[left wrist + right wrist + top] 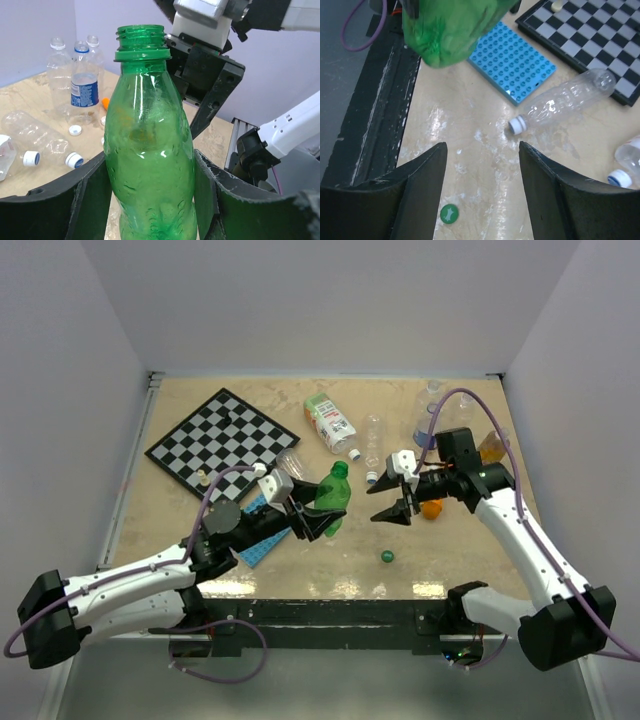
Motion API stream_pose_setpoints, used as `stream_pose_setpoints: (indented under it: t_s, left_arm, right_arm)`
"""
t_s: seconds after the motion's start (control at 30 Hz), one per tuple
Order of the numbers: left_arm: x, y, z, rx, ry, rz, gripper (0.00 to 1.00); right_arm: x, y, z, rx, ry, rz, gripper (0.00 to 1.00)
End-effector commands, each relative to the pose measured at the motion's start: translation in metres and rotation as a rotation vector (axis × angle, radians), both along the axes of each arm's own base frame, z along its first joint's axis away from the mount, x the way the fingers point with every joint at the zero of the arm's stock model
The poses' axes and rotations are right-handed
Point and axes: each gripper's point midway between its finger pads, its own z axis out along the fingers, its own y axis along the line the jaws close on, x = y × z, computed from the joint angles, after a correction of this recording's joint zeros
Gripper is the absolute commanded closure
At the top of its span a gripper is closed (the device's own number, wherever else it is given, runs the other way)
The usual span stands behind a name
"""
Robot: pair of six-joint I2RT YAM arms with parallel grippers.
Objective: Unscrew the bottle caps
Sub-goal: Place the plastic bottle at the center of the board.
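The left claw [320, 522] is clamped on the belly of a green bottle [150, 150], one finger pressed against each side; the bottle tilts with its neck toward the far wall, and in the right wrist view its base appears clear of the tabletop [300, 575]; the threads on its neck are bare and the mouth is open.

The right claw [482, 155] hangs near the bottle's neck without touching it; its fingers stand apart, and only bare tabletop and the green cap show in the gap between them.

The green cap [387, 556] lies loose on the tabletop near the front edge, apart from the bottle and on the near side of the right claw; in the right wrist view it sits just beside one finger, touching nothing.

A chessboard [222, 440] lies at the far left; a blue studded plate [512, 62] lies just beside its near corner, partly under the left arm; a clear bottle [565, 102] lies on its side between the plate and the board, with its white cap [517, 125] still screwed on.

A labelled bottle [330, 422] lies on its side at the far middle; several clear bottles [75, 85] stand together toward the far right, and a loose white cap [75, 130] lies on the tabletop near them; an orange toy [432, 508] lies just beside the right arm's wrist.
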Motion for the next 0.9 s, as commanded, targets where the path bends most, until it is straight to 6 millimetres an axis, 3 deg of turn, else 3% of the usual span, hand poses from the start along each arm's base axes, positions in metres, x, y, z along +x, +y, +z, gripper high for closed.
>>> stream_pose_setpoints:
  t_s: [0.0, 0.27, 0.43, 0.63, 0.87]
  left_arm:
    - [0.007, 0.001, 0.055, -0.178, -0.057, 0.027, 0.94]
    - [0.021, -0.005, 0.068, -0.280, -0.055, 0.066, 0.94]
    - [0.036, -0.010, 0.073, -0.322, -0.068, 0.123, 0.93]
    - [0.043, -0.021, 0.078, -0.347, -0.092, 0.119, 0.93]
    - [0.050, -0.030, 0.071, -0.352, -0.093, 0.127, 0.93]
  right_arm:
    - [0.012, 0.015, 0.035, 0.094, 0.007, -0.061, 0.36]
    - [-0.016, 0.039, 0.042, 0.159, 0.146, 0.148, 0.32]
    - [-0.025, 0.042, 0.046, 0.180, 0.211, 0.214, 0.27]
    - [-0.026, 0.046, 0.047, 0.210, 0.281, 0.234, 0.22]
    - [-0.024, 0.050, 0.052, 0.236, 0.349, 0.259, 0.15]
